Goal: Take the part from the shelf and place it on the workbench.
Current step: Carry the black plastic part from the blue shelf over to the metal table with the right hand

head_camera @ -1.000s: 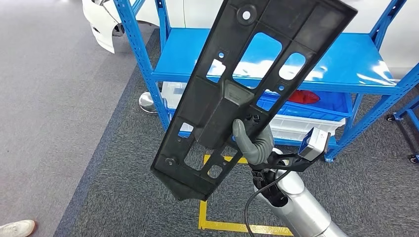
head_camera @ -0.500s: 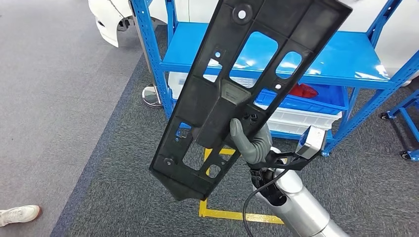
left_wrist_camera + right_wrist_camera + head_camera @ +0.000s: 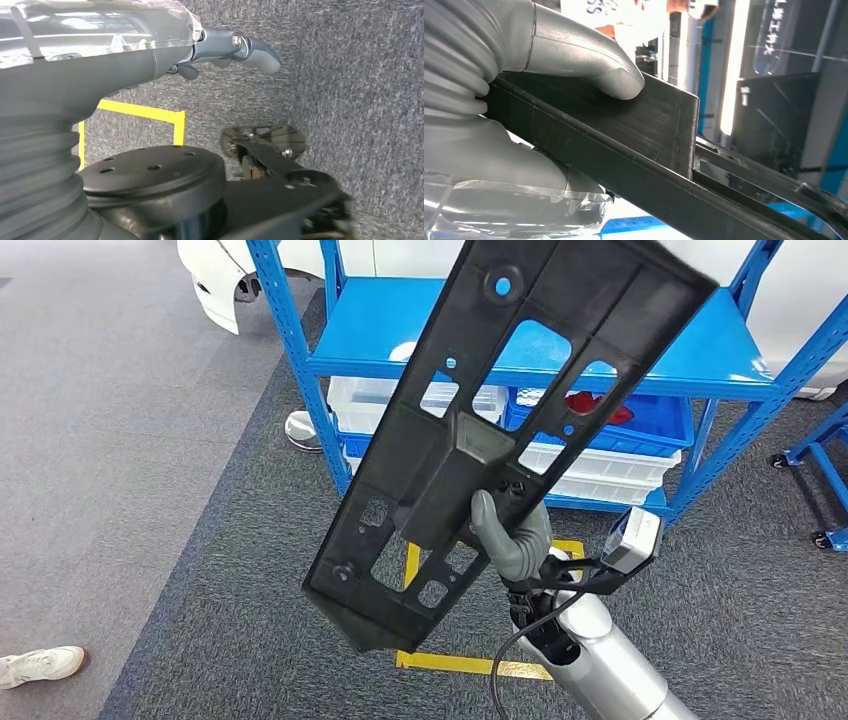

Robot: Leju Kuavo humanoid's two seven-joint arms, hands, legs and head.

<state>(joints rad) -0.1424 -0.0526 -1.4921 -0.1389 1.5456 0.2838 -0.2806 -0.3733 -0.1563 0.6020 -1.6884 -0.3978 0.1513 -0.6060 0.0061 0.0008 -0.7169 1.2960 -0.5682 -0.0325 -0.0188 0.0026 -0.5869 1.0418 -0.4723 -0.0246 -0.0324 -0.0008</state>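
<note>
Part [image 3: 500, 430]: flat black perforated plastic, tilted toward 1 o'clock | my right hand [image 3: 512, 530] clamped its edge | left hand [image 3: 235, 50] fingers apart, empty | blue shelf [image 3: 650, 350] at 12 o'clock

Silver right arm [image 3: 610, 660] with a black cable [image 3: 520, 640], grey ribbed wrist cover [image 3: 449, 55], and grey right hand [image 3: 515, 535].

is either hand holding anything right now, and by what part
The right hand grips the long black plastic part near its middle, at the raised block, thumb pressed on its face. The left hand holds nothing.
</note>
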